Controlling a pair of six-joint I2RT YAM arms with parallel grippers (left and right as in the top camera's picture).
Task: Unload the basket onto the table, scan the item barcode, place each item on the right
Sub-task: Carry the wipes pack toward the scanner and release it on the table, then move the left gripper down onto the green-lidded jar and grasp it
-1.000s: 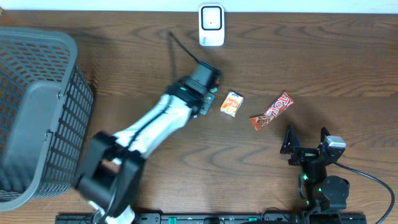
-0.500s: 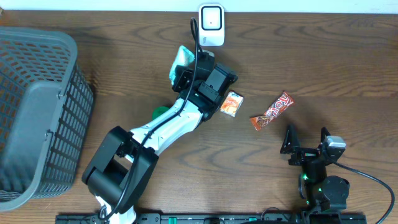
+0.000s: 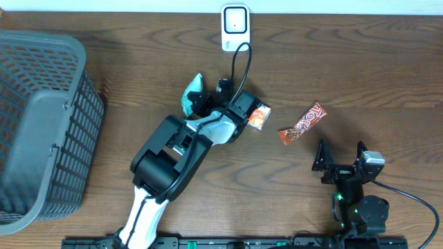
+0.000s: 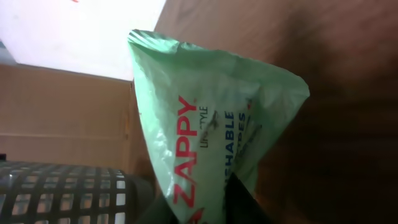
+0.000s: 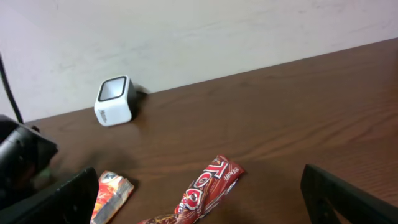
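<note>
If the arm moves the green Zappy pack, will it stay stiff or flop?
The pack is probably floppy: its film is creased and pointed at the corners. It likely weighs little, since the left gripper holds it by one end. The glossy film may slip.

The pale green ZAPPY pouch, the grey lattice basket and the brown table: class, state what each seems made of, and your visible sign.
Pale green ZAPPY pouch: thin flexible plastic film, faintly glossy; it creases and puckers.
Grey lattice basket: moulded plastic, probably, matt; even grid of holes.
Brown table: wood or wood-look laminate, smooth; grain lines show, which one stays open.
</note>
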